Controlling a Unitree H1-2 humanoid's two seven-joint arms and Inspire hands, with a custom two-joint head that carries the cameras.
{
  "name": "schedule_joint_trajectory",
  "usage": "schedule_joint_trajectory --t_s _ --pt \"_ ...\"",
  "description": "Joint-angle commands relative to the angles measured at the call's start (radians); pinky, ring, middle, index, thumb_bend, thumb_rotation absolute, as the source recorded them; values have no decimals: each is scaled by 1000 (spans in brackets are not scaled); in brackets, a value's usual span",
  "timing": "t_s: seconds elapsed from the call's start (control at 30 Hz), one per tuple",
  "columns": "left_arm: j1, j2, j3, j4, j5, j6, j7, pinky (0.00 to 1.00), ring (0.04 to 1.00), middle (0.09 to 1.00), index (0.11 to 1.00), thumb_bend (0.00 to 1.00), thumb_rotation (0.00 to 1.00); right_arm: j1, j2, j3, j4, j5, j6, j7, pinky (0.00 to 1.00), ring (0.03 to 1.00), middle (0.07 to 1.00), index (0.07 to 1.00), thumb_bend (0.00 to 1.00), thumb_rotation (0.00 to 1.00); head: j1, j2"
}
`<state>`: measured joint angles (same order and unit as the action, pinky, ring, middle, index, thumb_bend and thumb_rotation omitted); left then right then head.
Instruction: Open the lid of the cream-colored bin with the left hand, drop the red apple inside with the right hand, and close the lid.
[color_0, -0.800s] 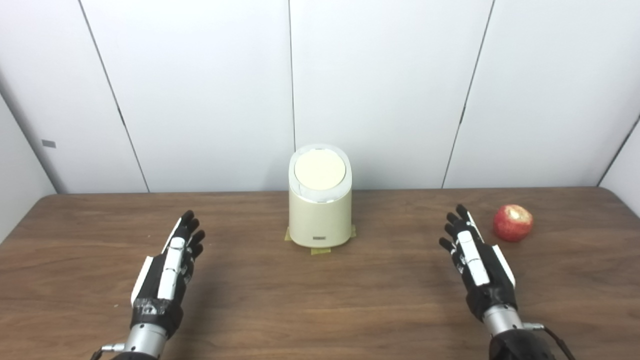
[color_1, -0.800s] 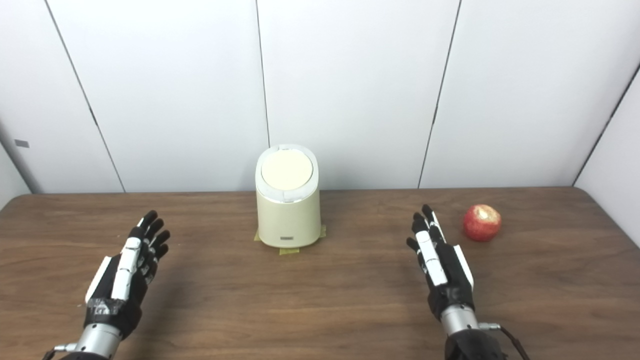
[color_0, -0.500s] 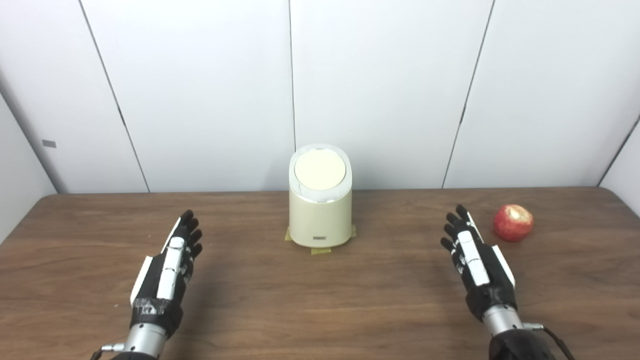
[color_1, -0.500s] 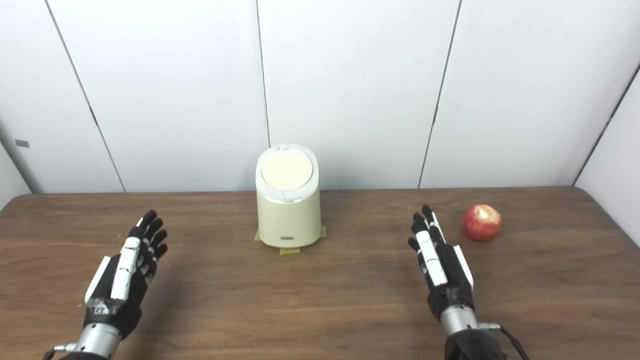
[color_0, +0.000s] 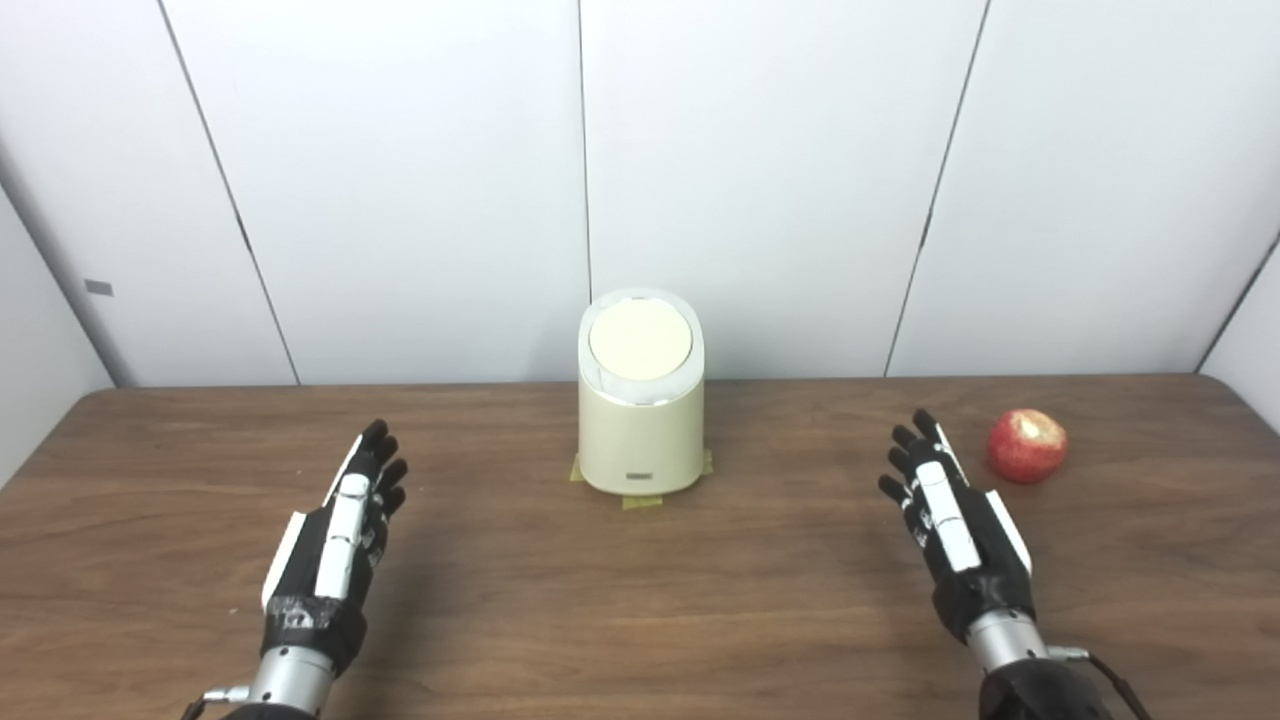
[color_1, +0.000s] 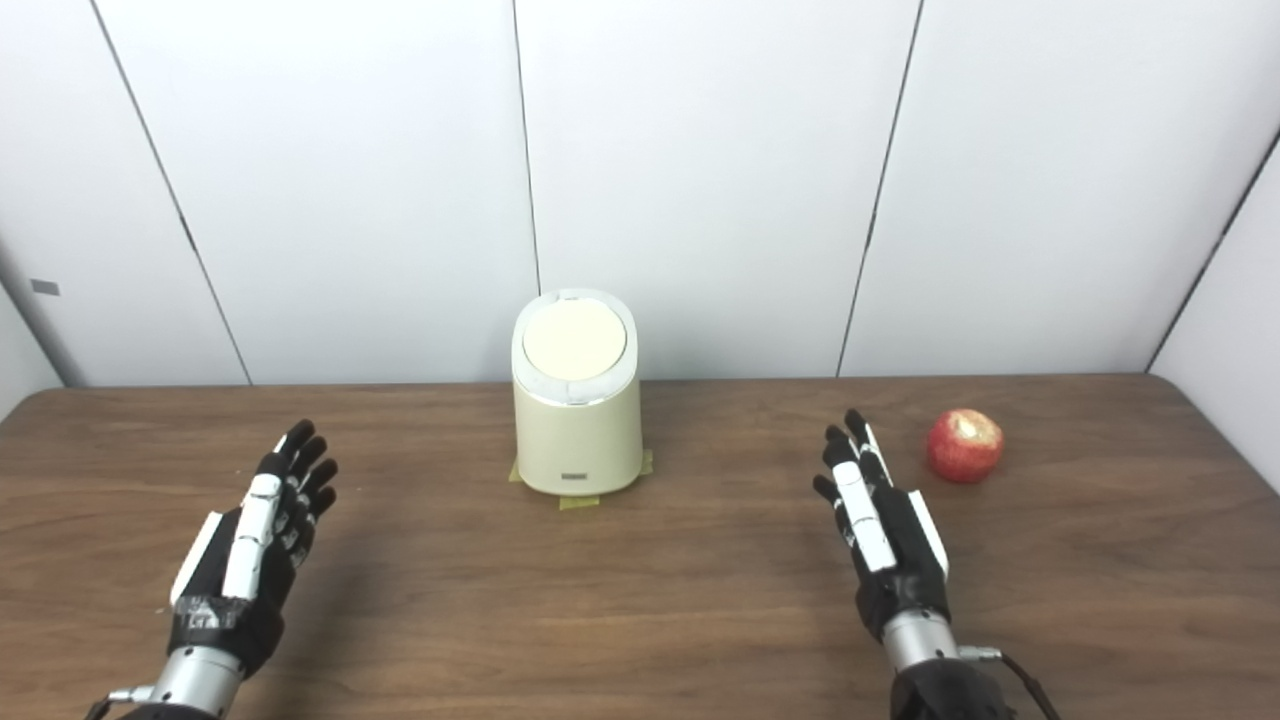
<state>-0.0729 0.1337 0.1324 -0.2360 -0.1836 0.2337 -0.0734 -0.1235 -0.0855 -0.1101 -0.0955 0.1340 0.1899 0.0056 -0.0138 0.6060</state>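
A cream-colored bin (color_0: 640, 425) stands upright at the back middle of the wooden table, its round lid (color_0: 640, 338) shut. A red apple (color_0: 1025, 445) with a pale patch on top lies on the table at the right. My left hand (color_0: 338, 530) is open and empty, fingers stretched forward, left of and nearer than the bin. My right hand (color_0: 950, 520) is open and empty, fingers stretched forward, just left of and nearer than the apple, not touching it.
The bin sits on bits of yellow tape (color_0: 640, 500) on the brown table (color_0: 640, 600). White wall panels (color_0: 760, 180) close the back and sides. The table's right corner lies just past the apple.
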Motion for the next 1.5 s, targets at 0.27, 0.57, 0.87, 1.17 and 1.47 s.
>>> schedule_joint_trajectory --t_s 0.27,0.57,0.87,1.17,1.47 --pt "-233 31 -39 -88 91 202 43 959 956 972 991 736 548 -8 -34 -21 -17 25 -53 35 904 973 975 1000 580 885 16 -51" --pt "-498 83 -150 39 220 236 4 898 950 951 937 784 352 9 -38 -27 1 54 -70 65 912 985 981 1000 550 942 17 -87" --pt "-667 67 -184 219 401 236 -101 881 946 967 967 813 187 16 -30 -21 -16 45 -44 57 868 953 953 1000 566 967 12 -99" --pt "-830 29 -187 438 610 236 -230 913 976 999 991 824 43 22 -28 -17 -34 40 -29 52 867 945 926 1000 543 997 11 -97" --pt "-921 28 -280 562 765 236 -249 922 999 1000 999 849 14 24 -23 -8 -71 24 1 39 877 938 895 979 542 1000 10 -90"
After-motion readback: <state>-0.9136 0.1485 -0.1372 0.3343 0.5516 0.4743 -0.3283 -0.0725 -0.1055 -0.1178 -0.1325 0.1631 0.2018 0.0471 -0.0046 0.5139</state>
